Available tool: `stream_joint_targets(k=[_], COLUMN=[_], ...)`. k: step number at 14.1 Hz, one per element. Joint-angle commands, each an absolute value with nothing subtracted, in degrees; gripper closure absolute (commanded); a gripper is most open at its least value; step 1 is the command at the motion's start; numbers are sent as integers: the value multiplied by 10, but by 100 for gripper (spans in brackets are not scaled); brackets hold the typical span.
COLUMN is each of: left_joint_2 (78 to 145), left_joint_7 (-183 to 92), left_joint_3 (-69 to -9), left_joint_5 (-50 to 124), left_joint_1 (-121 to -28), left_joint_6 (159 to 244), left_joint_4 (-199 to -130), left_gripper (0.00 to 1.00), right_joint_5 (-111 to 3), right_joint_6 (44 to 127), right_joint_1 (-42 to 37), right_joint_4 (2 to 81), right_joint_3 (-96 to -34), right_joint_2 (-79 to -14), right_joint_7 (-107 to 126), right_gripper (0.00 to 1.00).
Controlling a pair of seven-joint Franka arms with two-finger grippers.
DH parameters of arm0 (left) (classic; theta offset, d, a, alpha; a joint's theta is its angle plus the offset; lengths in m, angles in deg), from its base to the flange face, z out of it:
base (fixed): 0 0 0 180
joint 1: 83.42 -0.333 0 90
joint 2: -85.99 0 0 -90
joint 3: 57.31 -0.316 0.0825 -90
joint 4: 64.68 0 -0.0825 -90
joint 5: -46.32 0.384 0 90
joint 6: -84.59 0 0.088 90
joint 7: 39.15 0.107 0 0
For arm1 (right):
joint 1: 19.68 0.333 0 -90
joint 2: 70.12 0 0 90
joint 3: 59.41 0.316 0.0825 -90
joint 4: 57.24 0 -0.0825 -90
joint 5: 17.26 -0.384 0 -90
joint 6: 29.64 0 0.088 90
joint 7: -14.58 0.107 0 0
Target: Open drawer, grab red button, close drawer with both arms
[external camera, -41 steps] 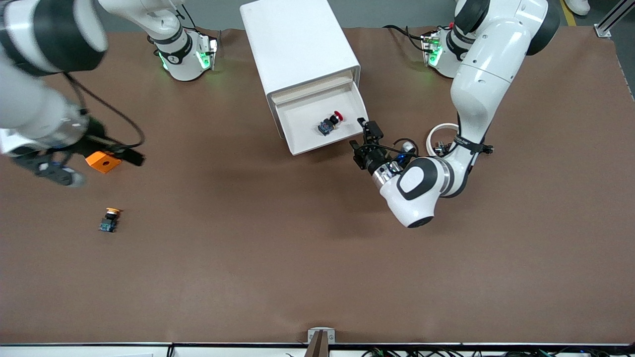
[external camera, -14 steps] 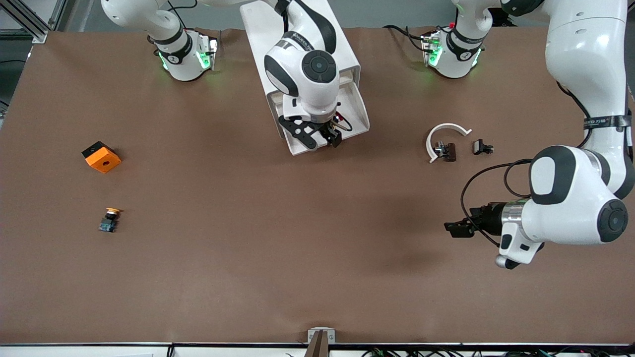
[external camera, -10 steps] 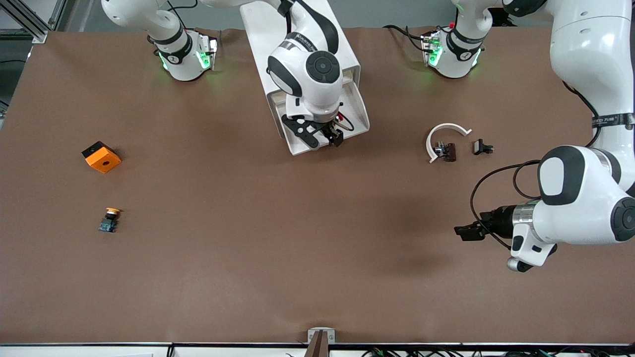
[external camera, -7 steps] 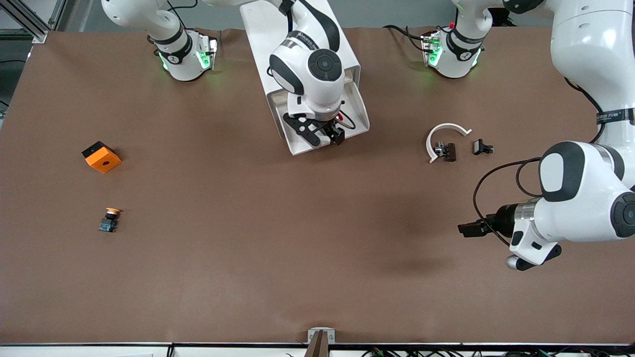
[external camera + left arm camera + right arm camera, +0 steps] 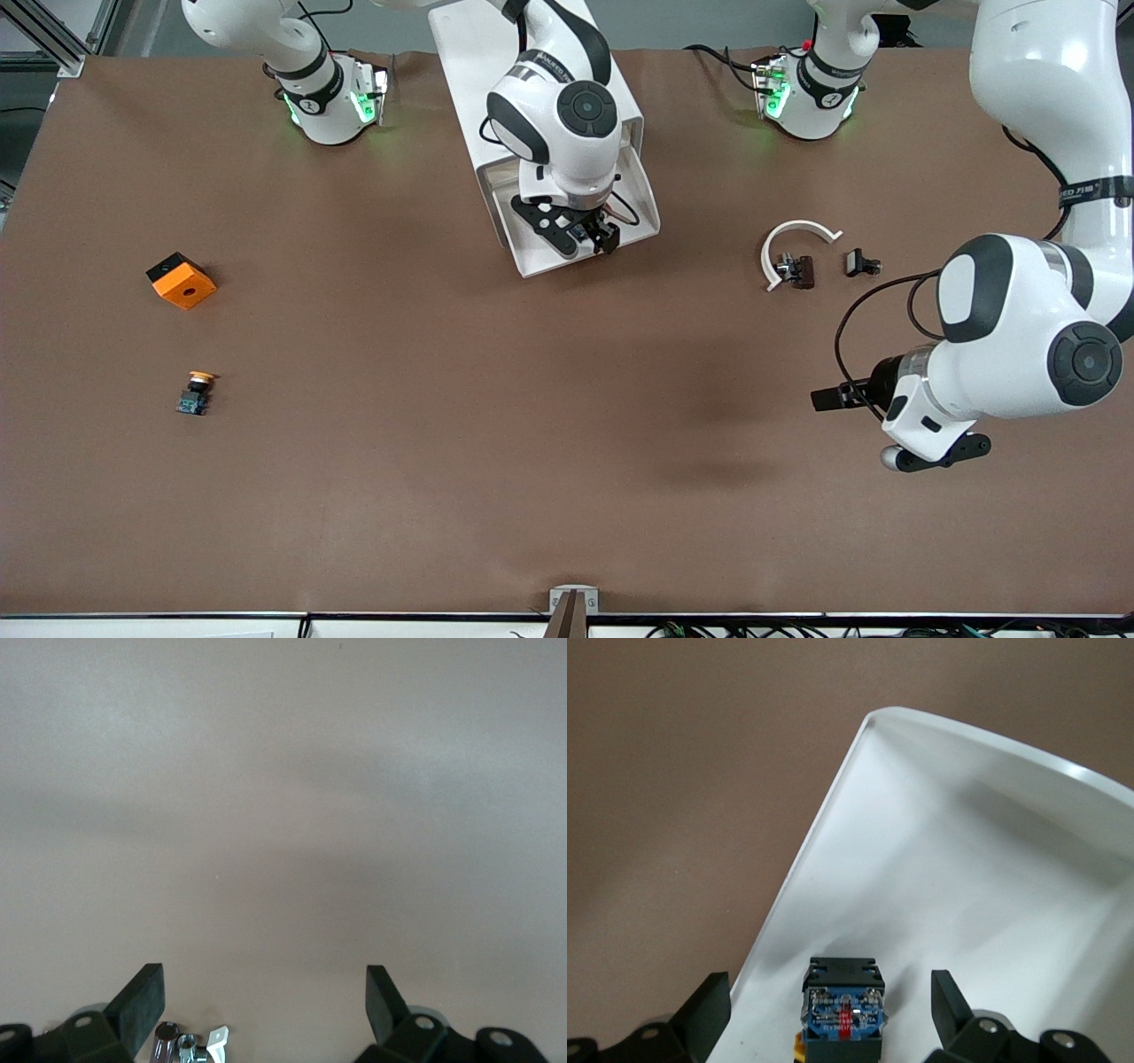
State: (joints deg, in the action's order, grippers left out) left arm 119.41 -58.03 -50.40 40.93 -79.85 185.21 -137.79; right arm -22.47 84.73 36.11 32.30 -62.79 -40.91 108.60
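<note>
Nearest the front camera, the left gripper [image 5: 828,399] hung over bare table [image 5: 496,461] toward the left arm's end, its fingers [image 5: 142,1003] spread wide and holding nothing; that arm was moving slowly. Farther from the camera, the drawer [image 5: 642,199] stood pulled out of the white cabinet [image 5: 478,53], and the right gripper [image 5: 580,237] was down inside it, fingers [image 5: 707,1008] apart on either side of the button [image 5: 842,1008] and not yet closed on it. The step in hand looked to be the grab, and doing it well would likely mean settling squarely so both pads meet the flat sides of the body, closing firmly, then lifting straight up clear of the drawer's low front wall [image 5: 799,870], which lay just beside the button. In the wrist view the button showed a black squarish body, a blue base with small metal terminals and a red mark at its centre; its cap was out of sight.
</note>
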Motion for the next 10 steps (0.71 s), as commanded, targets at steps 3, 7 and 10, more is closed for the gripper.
stream_joint_targets(k=[3, 7, 10], left_joint_2=[1102, 1074, 1073], left_joint_7=[-581, -582, -583], left_joint_3=[-502, -501, -501], left_joint_5=[422, 422, 422], left_joint_1=[-802, -798, -797], left_joint_6=[1894, 1919, 1919], left_joint_4=[-1482, -1532, -1535], left_gripper=[0, 0, 0], right_joint_5=[-217, -218, -223], right_joint_6=[847, 843, 823], right_joint_1=[375, 371, 341], right_joint_4=[316, 312, 271], right_joint_3=[-634, -634, -635], right_joint_2=[-403, -401, -406], right_joint_7=[1104, 1099, 1079], right_gripper=[95, 100, 100])
